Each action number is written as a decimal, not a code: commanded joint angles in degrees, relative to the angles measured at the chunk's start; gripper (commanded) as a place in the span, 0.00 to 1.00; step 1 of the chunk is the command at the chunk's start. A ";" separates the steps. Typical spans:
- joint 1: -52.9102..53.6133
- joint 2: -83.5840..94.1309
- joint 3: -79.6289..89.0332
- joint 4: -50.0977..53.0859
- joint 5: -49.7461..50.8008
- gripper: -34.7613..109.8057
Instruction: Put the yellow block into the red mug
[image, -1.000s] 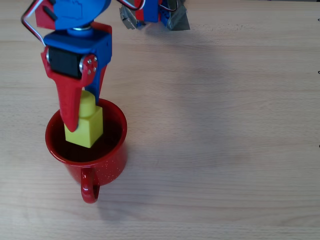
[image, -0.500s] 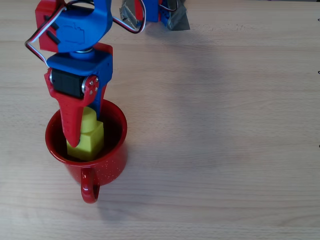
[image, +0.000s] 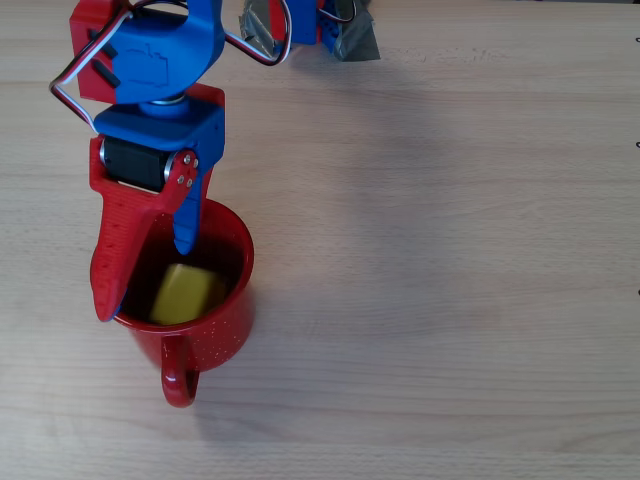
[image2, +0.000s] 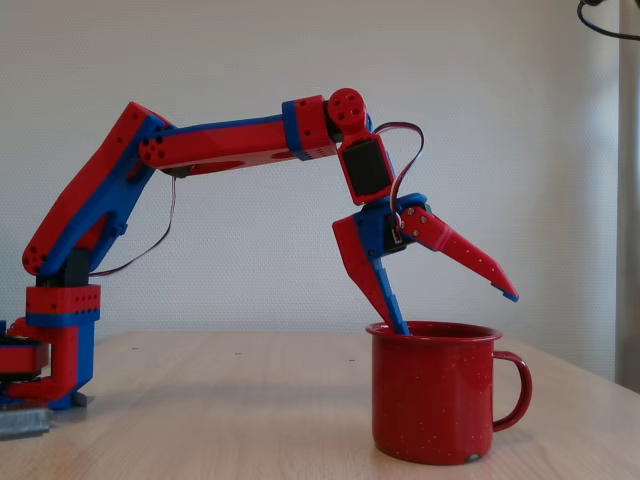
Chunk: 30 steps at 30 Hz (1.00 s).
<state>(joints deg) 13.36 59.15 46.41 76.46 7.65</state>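
Observation:
The red mug (image: 222, 325) stands on the wooden table at the left of the overhead view, its handle (image: 178, 375) toward the near edge. The yellow block (image: 185, 293) lies inside it on the dark bottom, touching neither finger. My gripper (image: 144, 282) hangs open over the mug. Its blue finger dips just inside the far rim and its red finger is spread out over the left rim. In the fixed view the mug (image2: 432, 395) stands at the right with the gripper (image2: 457, 313) open above its rim, and the block is hidden inside.
The arm's base (image: 300, 25) with grey clamps sits at the top edge of the overhead view and at the left (image2: 50, 370) of the fixed view. Bare wooden table (image: 450, 250) stretches to the right of the mug.
The jaws have opened and let go of the yellow block. It has dropped from between the fingers onto the bottom of the mug. The red finger swung out to the left.

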 joint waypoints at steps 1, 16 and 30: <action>0.79 3.43 -3.16 1.41 0.79 0.53; 0.70 6.68 -3.16 -0.18 2.64 0.24; -0.88 26.54 13.36 -11.60 -1.14 0.24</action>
<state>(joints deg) 13.01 77.08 58.01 66.97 6.77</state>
